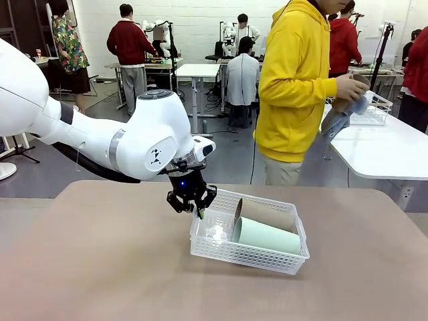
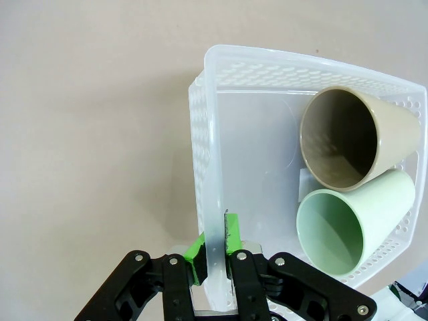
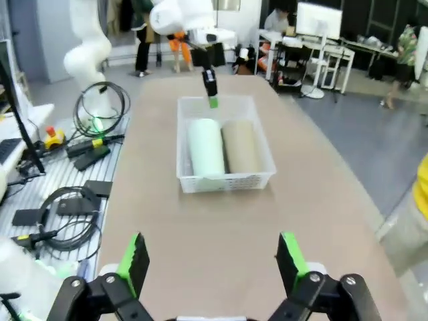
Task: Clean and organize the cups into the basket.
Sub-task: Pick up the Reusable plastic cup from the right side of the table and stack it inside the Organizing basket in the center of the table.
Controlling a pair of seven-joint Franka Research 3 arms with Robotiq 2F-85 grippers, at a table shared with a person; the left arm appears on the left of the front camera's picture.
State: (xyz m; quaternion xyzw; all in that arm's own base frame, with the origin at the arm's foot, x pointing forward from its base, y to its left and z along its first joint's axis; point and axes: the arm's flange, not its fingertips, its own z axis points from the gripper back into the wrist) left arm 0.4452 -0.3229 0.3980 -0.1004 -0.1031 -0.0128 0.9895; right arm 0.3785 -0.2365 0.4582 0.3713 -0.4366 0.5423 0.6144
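The white mesh basket [image 1: 247, 255] sits mid-table, tilted up slightly at its left end. A pale mint cup [image 1: 267, 237] and a brown cup [image 1: 264, 214] lie side by side on their sides inside it. My left gripper [image 1: 199, 212] is shut on the basket's left rim; in the left wrist view the green pads [image 2: 196, 249] pinch the rim wall [image 2: 207, 134], with the brown cup [image 2: 354, 137] and mint cup [image 2: 348, 224] mouths facing me. My right gripper [image 3: 214, 257] hangs open above bare table, well short of the basket [image 3: 224, 182]. A person in a yellow hoodie wipes another brown cup [image 1: 351, 93] with a cloth [image 1: 338, 120].
A white wire rack [image 1: 374, 110] stands on the white side table [image 1: 388, 150] at the far right. Cables and boxes [image 3: 73, 221] lie on a shelf beside the table. Bare tabletop surrounds the basket.
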